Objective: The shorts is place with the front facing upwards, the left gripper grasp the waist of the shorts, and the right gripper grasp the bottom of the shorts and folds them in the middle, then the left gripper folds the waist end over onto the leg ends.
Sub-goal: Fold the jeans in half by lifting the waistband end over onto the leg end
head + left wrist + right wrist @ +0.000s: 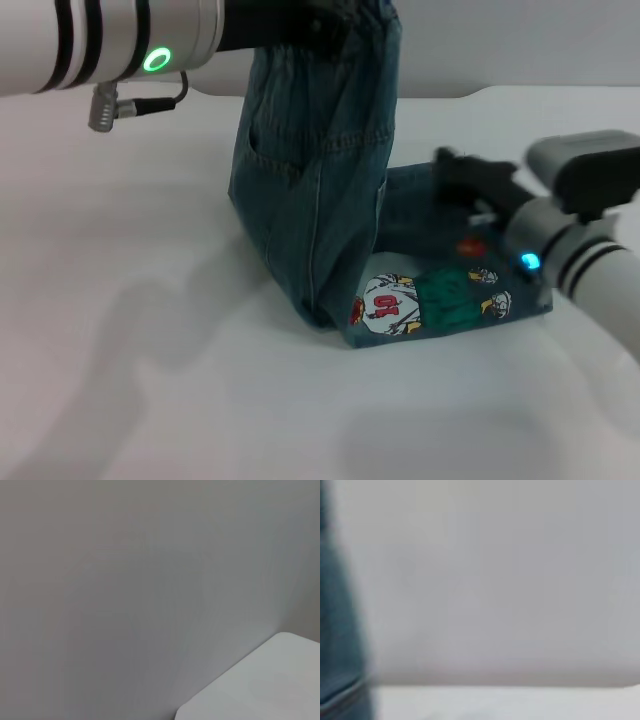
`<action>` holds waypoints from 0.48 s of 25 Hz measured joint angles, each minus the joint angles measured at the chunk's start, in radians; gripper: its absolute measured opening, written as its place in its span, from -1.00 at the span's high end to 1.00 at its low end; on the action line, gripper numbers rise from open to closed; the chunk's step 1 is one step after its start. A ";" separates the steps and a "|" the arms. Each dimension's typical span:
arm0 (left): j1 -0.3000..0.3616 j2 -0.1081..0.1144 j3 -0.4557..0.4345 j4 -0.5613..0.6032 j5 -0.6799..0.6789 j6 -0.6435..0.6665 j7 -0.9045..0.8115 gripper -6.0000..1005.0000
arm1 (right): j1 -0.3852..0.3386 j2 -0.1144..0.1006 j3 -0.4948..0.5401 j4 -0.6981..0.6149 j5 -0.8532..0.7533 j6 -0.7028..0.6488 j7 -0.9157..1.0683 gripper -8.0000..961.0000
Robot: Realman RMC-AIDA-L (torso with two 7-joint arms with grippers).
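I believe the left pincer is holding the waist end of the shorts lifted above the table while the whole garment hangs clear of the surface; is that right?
Not quite. In the head view the left pincer does hold the waist end of the shorts up, but the garment is not clear of the table: the leg ends, with the cartoon print, lie flat on it near the right pincer.

One number reads — "10" on the shorts' [310, 200] white patch [388, 305].
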 joint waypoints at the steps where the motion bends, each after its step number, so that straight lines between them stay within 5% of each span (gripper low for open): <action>1: 0.006 0.000 0.001 0.001 0.000 0.003 0.003 0.91 | -0.018 -0.003 0.036 0.000 0.000 -0.023 -0.032 0.98; 12: 0.047 0.000 0.036 0.002 -0.002 0.045 0.013 0.91 | -0.226 -0.003 0.312 0.001 0.001 -0.345 -0.261 0.98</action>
